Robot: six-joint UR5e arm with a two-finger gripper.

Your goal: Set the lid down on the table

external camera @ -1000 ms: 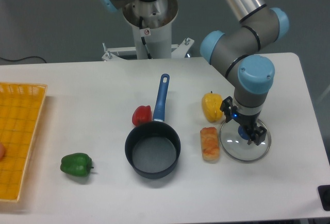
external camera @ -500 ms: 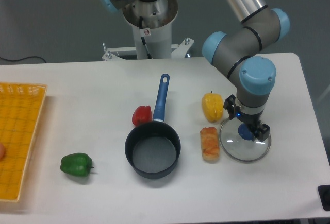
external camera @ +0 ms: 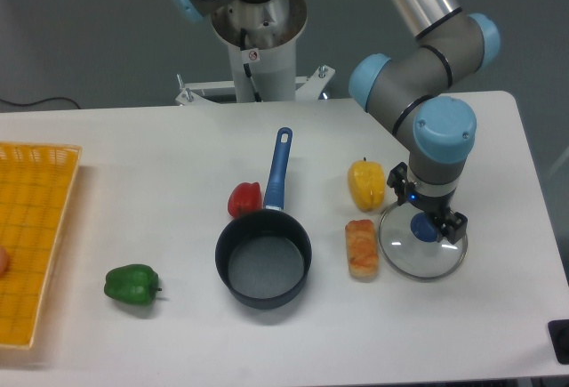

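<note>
the lid (external camera: 421, 250) lay flat on the white bench (external camera: 160, 156) at the right side, its rim just beside a bread-like piece (external camera: 361, 247) on its left, with a yellow pepper (external camera: 366, 184) near its upper left edge. it was glass in a thin metal rim, so i judged it stiff, fairly light, slippery on its face and liable to crack if dropped; the small blue knob (external camera: 425, 228) at the centre looked like the only sound place to take hold. the gripper (external camera: 430, 227) stood directly over that knob, jaws spread to either side of it, though whether they touched it i could not tell. judged from how it lay, the lid was already set down and only a straight lift away was called for. further left stood the dark saucepan (external camera: 263, 267) with its blue handle, a red pepper (external camera: 244, 199) beside the handle, a green pepper (external camera: 132, 284) and the yellow tray (external camera: 36, 227), all well apart from the lid. only the bread piece and yellow pepper crowded it.
</note>
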